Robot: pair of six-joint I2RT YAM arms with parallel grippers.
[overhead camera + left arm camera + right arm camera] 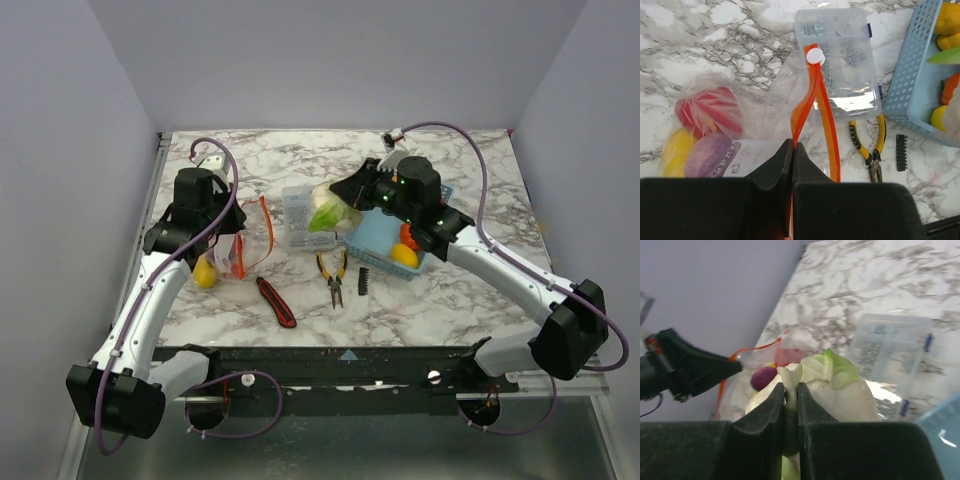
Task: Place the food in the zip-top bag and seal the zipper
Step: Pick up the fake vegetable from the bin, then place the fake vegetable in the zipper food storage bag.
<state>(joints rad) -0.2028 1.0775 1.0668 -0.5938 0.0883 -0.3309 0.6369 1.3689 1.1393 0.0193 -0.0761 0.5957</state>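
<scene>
**Left claw on the zipper, right claw carrying a leafy piece**

In my left wrist view the left gripper (792, 148) is pinched flat on the zipper (807, 100). The red-orange strip runs up from between the fingers to a white slider (815, 56) in the upper middle of the frame, and its two halves stand apart below that slider. The zip-top bag (752, 117) lies left of the strip on the marble table (705, 40). Through its film I see a red piece (710, 110), a yellow piece (675, 150) and a purple piece (707, 155) at the lower left.

In my right wrist view the right gripper (791, 390) is narrow, its jaws clamped on the pale stem of a white-and-green leafy piece (840, 385) that fills the lower middle.

From above, the leafy piece sits at the centre of the frame, over the edge of the clear compartment box (298, 215). I cannot tell whether it touches the box. Right of centre, the light blue basket (375, 245) holds an orange piece (408, 235) and a second yellow piece (404, 256). The pliers (333, 275), a black bit strip (363, 282) and the utility knife (277, 302) lie below centre.
</scene>
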